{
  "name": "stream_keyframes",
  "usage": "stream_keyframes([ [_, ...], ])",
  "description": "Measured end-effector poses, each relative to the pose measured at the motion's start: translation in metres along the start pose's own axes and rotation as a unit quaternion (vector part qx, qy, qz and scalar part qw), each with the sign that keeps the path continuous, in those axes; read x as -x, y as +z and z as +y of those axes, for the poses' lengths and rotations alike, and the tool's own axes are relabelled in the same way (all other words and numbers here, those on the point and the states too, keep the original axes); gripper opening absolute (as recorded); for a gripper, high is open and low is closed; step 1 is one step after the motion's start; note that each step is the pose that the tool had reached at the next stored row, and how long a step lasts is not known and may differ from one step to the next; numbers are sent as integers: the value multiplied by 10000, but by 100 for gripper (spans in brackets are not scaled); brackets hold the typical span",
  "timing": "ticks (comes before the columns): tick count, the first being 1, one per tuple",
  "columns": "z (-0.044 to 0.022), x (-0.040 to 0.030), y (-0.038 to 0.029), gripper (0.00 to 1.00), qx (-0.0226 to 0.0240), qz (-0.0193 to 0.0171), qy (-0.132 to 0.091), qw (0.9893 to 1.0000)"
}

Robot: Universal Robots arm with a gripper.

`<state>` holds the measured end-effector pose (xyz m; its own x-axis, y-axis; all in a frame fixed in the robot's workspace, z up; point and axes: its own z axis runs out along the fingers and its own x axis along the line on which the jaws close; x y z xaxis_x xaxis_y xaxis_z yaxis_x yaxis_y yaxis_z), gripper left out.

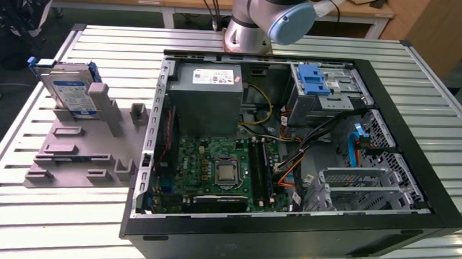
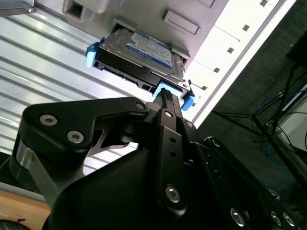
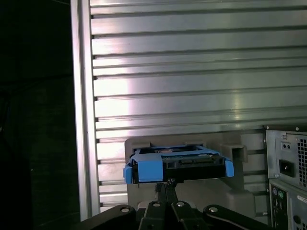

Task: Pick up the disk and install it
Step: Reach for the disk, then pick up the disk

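A: Tool state?

B: Black two-finger tool (image 3: 165, 183). Jaws drawn together in both wrist views, nothing between them.

A: What could go wrong from there?

B: My reading, nearest first. With the jaws together it cannot take anything. Driven in like that, it would butt the flat silver hard disk in its blue plastic carrier (image 3: 180, 165) and push it over. The disk stands on its edge, tall and narrow, propped only by the posts of a grey moulded holder (image 1: 85, 141), so a sideways knock could tip it out. A grip on the blue plastic alone might flex or slip. Farther off, the open black computer case (image 1: 413, 187) holds loose orange and yellow cables (image 1: 287, 166) near the metal drive cage (image 1: 328, 90). A carried disk could snag there.

A: Disk against tool?

B: Very close, touching or almost touching. The tips point at the carrier's narrow blue end, roughly centred on it in the first wrist view. In the second wrist view the label face (image 2: 148, 48) slants away beyond the tip.

A: And on the surface?

B: Slatted metal surface (image 1: 59, 215). The disk is near the far corner on the exterior view's left, with the case beside it toward the exterior view's right.
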<state>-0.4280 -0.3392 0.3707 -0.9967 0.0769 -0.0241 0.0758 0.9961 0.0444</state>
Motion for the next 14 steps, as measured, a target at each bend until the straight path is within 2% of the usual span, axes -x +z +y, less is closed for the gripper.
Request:
stream_keyframes([
  [14, 0, -3, 0, 11, 1, 2, -45, 10000],
])
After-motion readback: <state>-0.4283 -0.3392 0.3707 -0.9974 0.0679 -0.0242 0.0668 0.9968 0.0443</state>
